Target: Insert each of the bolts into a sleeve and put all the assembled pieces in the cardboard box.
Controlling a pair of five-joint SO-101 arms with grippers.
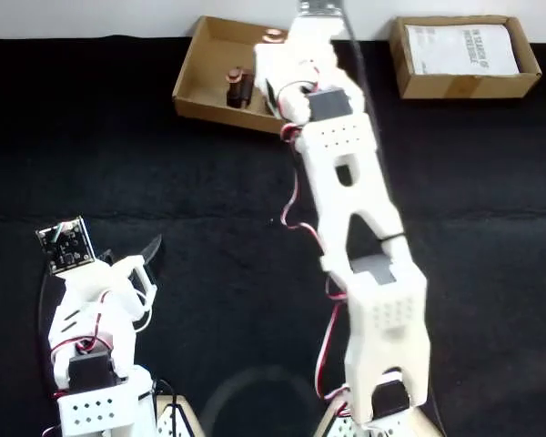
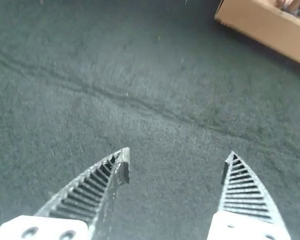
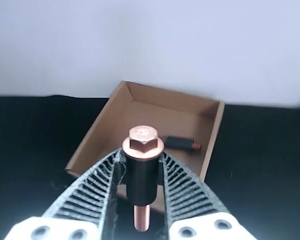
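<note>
Nearest the front edge, the left gripper [image 1: 146, 258] [image 2: 178, 162] hangs low over the black cloth [image 1: 209, 200] [image 2: 90, 75] that covers the table. Its jaws are apart and nothing lies between them; the ribbed fingertips [image 2: 121, 162] point across bare cloth toward a corner of the cardboard box [image 2: 260, 22].

The right arm [image 1: 364, 237] stretches from the front edge across the table to the far side. There the right gripper [image 1: 278, 45] [image 3: 141, 156] is clamped on an assembled piece. This piece is a black sleeve [image 3: 141, 180] with a copper bolt [image 3: 142, 140] through it. It is held upright: the hexagonal head sits on top of the sleeve and the shank sticks out below. In the high view the held piece is above the box's right-hand end.

The cardboard box [image 1: 209, 64] [image 3: 90, 145] is open at the top and stands at the cloth's far edge, left of centre. A second assembled piece [image 1: 237, 86] [image 3: 180, 143] lies on its side on the box floor, apart from the held one.

Far right, well apart from the first box, stands another open box [image 1: 455, 86] with a printed sheet [image 1: 462, 47] lying flat inside.
</note>
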